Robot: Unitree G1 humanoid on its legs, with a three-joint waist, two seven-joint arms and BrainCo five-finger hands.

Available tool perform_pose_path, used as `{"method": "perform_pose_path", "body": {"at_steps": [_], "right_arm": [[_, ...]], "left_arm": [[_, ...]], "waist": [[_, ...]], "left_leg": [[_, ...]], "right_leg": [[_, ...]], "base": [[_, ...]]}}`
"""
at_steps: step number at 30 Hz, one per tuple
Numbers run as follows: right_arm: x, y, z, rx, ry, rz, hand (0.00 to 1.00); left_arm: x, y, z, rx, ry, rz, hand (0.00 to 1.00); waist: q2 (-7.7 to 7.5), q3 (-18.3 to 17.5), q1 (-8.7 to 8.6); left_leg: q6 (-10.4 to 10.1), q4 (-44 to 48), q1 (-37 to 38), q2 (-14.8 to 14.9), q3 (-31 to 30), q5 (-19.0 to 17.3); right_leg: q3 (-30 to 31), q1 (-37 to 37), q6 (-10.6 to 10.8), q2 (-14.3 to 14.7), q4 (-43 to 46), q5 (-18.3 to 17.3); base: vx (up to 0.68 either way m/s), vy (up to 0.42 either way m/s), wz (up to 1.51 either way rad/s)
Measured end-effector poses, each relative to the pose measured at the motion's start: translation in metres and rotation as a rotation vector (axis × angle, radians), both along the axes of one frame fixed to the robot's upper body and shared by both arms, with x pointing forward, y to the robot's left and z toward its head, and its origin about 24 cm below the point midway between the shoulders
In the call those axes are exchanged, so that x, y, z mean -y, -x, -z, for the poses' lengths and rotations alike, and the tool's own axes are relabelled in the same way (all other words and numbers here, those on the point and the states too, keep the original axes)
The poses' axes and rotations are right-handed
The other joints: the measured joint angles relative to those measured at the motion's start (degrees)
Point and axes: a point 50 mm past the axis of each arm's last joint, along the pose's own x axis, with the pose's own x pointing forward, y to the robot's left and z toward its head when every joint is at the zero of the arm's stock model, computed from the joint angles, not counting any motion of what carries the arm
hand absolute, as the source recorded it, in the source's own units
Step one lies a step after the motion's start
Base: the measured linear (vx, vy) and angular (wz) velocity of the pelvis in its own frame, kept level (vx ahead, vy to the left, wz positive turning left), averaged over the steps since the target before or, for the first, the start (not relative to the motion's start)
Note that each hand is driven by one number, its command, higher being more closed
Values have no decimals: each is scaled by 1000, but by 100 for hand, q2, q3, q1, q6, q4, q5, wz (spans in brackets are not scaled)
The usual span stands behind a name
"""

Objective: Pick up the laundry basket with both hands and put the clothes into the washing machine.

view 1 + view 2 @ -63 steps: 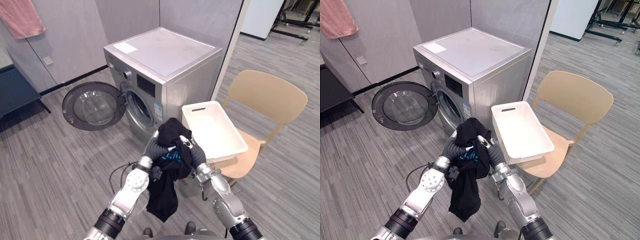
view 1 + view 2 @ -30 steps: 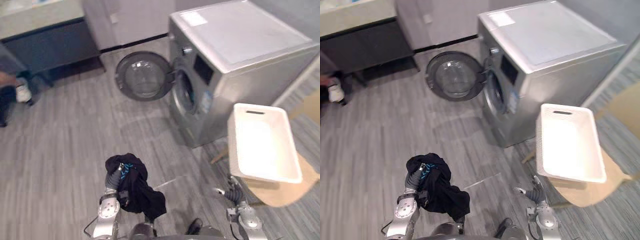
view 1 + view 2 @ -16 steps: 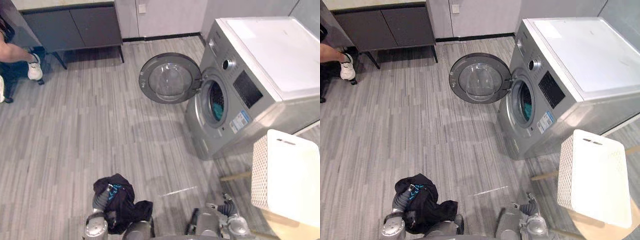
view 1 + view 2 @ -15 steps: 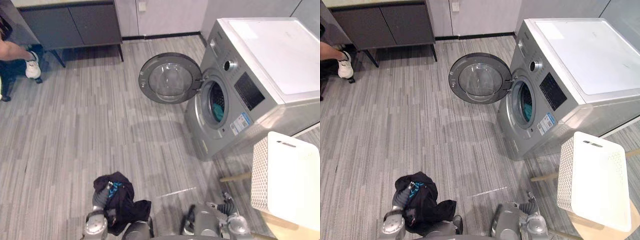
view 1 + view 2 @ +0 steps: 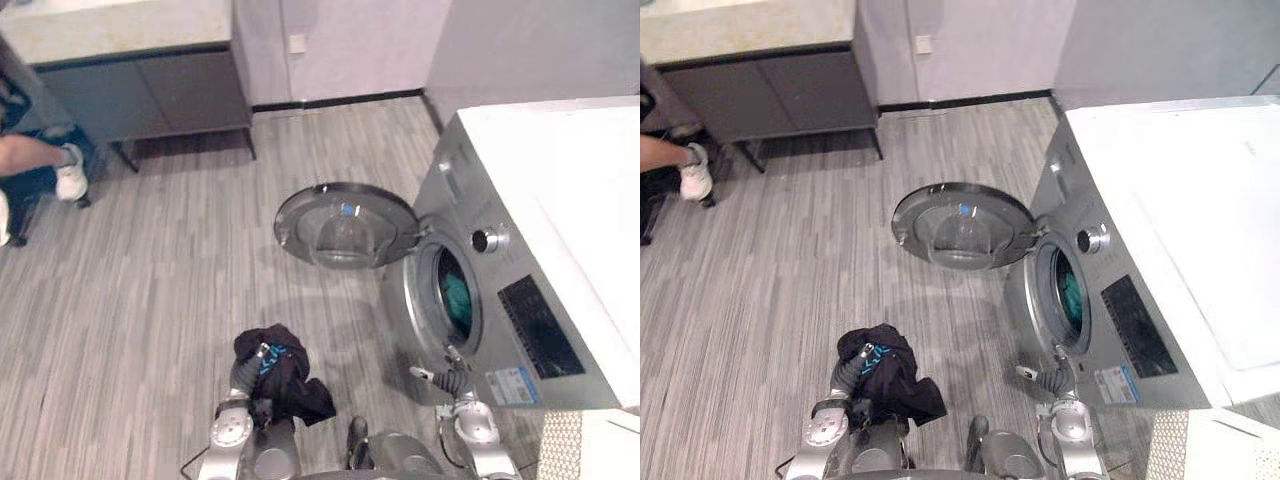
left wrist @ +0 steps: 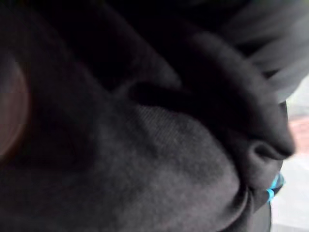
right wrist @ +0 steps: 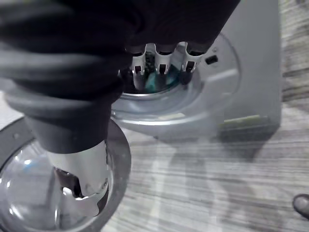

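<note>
One black garment (image 5: pixel 290 388) is the load at this stage: it sits bunched over the left hand (image 5: pixel 243 376) at the lower centre-left of the head views, with a flash of bright blue trim among the folds. That hand is closed on the cloth; the left wrist view shows soft matt knit fabric in loose rolls. Treat the garment as light, limp and non-fragile. It will sag and trail from any single hold, so judge the best hold to be the middle of the bundle, with the loose tail gathered in before you move it. The right hand (image 5: pixel 450 380) is at the lower centre-right, close to the front of the washing machine (image 5: pixel 535 335); its fingers (image 7: pixel 161 62) are extended and hold nothing, pointing towards the drum opening (image 5: pixel 440 262). The machine is a silver-grey metal box with a flat pale top. Its round door (image 5: pixel 345 225), a dark ring with a clear domed window, stands swung open at frame centre. A teal item (image 5: pixel 457 300) already lies in the drum. The white perforated laundry basket (image 5: pixel 585 445) shows as a corner at the lower right. The floor (image 5: pixel 170 300) is grey striped plank.
</note>
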Motion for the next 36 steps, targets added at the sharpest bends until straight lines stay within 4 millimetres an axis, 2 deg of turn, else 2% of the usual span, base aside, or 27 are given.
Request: {"method": "perform_pose_path", "body": {"at_steps": [2,3,4,5,6,7,8,9,11,12,13,15,16,18,19,21,23,25,26,27,28,30,31,32,33,35,36], "right_arm": [[-1,2,3,-17,-5,6,0],[4,7,8,-43,0,31,0],[8,10,11,-64,11,44,0],[12,13,12,-77,19,53,0],[11,17,17,-105,12,65,0],[8,22,19,-117,3,63,0],[0,24,20,-114,-14,55,0],[-1,24,20,-113,-14,54,0],[-5,16,18,-101,-10,21,0],[-8,13,17,-99,-11,9,0],[-12,8,18,-102,-12,-13,0],[-15,3,20,-110,-12,-35,0],[-18,1,23,-133,-14,-51,0],[-18,-3,23,-136,-6,-63,0],[-12,-4,23,-140,16,-67,0],[-5,1,24,-157,36,-61,0],[0,10,28,-183,50,-55,0],[7,15,30,-207,68,-47,0],[9,16,30,-211,74,-44,0],[14,15,29,-208,94,-34,0],[16,13,28,-204,102,-26,0],[21,7,24,-187,123,-15,0],[22,4,23,-181,126,-12,0],[23,4,23,-180,129,-10,0],[20,2,23,-180,117,-12,0],[12,0,22,-162,94,-13,0],[12,-2,21,-154,92,-10,0]], "left_arm": [[4,0,0,-4,-9,30,100],[7,-1,1,-3,-15,51,100],[11,1,4,-20,-12,67,100],[14,3,7,-35,-7,76,100],[18,6,15,-80,-9,96,100],[16,4,15,-86,-24,107,100],[12,3,15,-83,-42,113,100],[12,3,15,-83,-43,114,100],[13,1,12,-72,-56,134,100],[12,0,11,-65,-60,135,100],[8,-3,7,-47,-73,141,100],[3,-8,2,-24,-92,149,100],[-3,-12,-1,-9,-113,154,100],[-9,-17,-4,1,-135,160,100],[-10,-20,-5,3,-137,154,100],[-10,-19,-4,0,-134,152,100],[-8,-19,-3,-5,-127,151,100],[-5,-19,-2,-7,-117,151,100],[-4,-19,-1,-9,-112,149,100],[-1,-17,0,-13,-103,148,100],[0,-16,0,-15,-97,147,100],[1,-20,-2,-1,-100,147,100],[1,-23,-4,9,-104,142,100],[1,-24,-5,13,-105,133,100],[-1,-26,-7,23,-114,133,100],[-3,-38,-19,79,-133,135,100],[-2,-41,-22,94,-136,131,100]], "waist": [[-27,23,24],[-30,24,52],[117,-26,96],[249,-81,110],[238,-108,84],[83,-176,56],[-145,-259,72],[-153,-264,72],[-190,-283,7],[-188,-283,-17],[-185,-281,-61],[-160,-268,-40],[-174,-273,-32],[-176,-273,-30],[-85,-228,-99],[-27,-196,-181],[-16,-189,-196],[55,-132,-198],[92,-104,-182],[168,4,-162],[170,74,-145],[193,199,-123],[223,250,-59],[286,259,-40],[218,373,-21],[-42,539,-45],[-48,581,-40]], "left_leg": [[-35,-1266,-16,-413,-505,-17],[-245,-2564,89,-762,-1125,122],[-425,-3450,223,-854,-1602,475],[-409,-3729,257,-814,-1785,839],[-357,-3421,224,-803,-1701,1118],[-251,-3406,308,-858,-1480,888],[-157,-3356,425,-945,-924,580],[-146,-3352,440,-945,-878,565],[107,-3438,805,-888,23,351],[155,-3487,884,-848,238,317],[191,-3629,1063,-747,724,272],[195,-3791,1247,-593,1222,252],[187,-3886,1385,-492,1570,247],[167,-3891,1452,-448,1789,238],[160,-3887,1511,-419,1799,246],[154,-3785,1618,-381,1779,243],[51,-3319,1566,-182,1777,174],[25,-1997,1219,300,1573,154],[30,-1771,1184,374,1452,158],[134,-1129,950,449,1007,168],[-1,-1067,793,278,496,-198],[-69,-1354,609,-49,0,-402],[-141,-1863,552,-232,-291,-349],[-255,-2486,580,-352,-480,-71],[-186,-2545,628,-382,-464,-64],[-39,-2200,321,-553,-324,-187],[-31,-2068,196,-562,-308,-203]], "right_leg": [[330,175,109,-102,-13,-141],[630,246,299,-160,-6,-273],[876,284,464,-106,28,-413],[1036,291,568,-26,80,-533],[1359,233,787,-37,399,-853],[1482,99,890,-204,592,-904],[1814,-110,1047,-465,918,-996],[1841,-129,1049,-481,945,-995],[1622,-508,1407,-822,1289,-773],[1406,-615,1458,-905,1355,-704],[640,-844,1366,-1103,1420,-526],[-683,-933,1099,-1350,1277,-326],[-1696,-901,961,-1431,1077,-239],[-2450,-856,987,-1415,698,-161],[-2307,-748,988,-1245,469,-31],[-2143,-630,986,-1150,343,-20],[-1997,-548,981,-1068,273,-24],[-1786,-363,933,-827,156,-52],[-1732,-289,920,-780,128,-60],[-1599,-101,860,-712,103,-100],[-1363,-121,839,-731,181,-121],[-1091,-191,852,-778,267,-128],[-911,-311,887,-805,418,-150],[-780,-430,1032,-780,622,-263],[-548,-665,1123,-833,1133,-528],[-389,-1169,1209,-1139,1803,-789],[-370,-1300,1227,-1177,1945,-815]], "base": [[426,217,-99],[375,268,-122],[370,298,-131],[350,387,-134],[333,377,-117],[410,474,-160],[206,227,-113],[213,281,-163],[123,245,-169],[119,279,-182],[83,198,-157],[78,140,-174],[63,78,-155],[73,-6,-133],[86,-84,-100],[91,-123,-59],[87,-125,-46],[67,-127,-52],[66,-27,-65],[68,85,-76],[68,85,-79],[41,126,-80],[50,242,-88],[48,272,-83],[42,203,-51],[11,98,-13],[-36,115,-2]]}}
